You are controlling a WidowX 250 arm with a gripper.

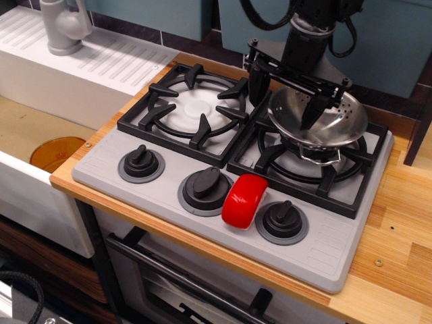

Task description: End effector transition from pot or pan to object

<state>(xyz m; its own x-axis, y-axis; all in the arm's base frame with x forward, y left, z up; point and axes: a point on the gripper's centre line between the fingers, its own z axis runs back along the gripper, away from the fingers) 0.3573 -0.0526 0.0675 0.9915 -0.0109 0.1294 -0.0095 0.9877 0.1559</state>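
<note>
The end effector (pixel 289 93) hangs over the steel bowl (pixel 318 120), its two fingers spread wide and holding nothing; one finger dips inside the bowl, the other sits outside its rim. The bowl rests on the burner grate (pixel 364 172) directly beneath. Well in front of the end effector, the red disc (pixel 244 201) stands on edge between two black knobs (pixel 205 188), touching the stove panel (pixel 324 250). A second grate (pixel 191 108) lies beside the end effector, a tap (pixel 64 27) far beyond. No writing is readable on the wooden desk (pixel 398 236).
</note>
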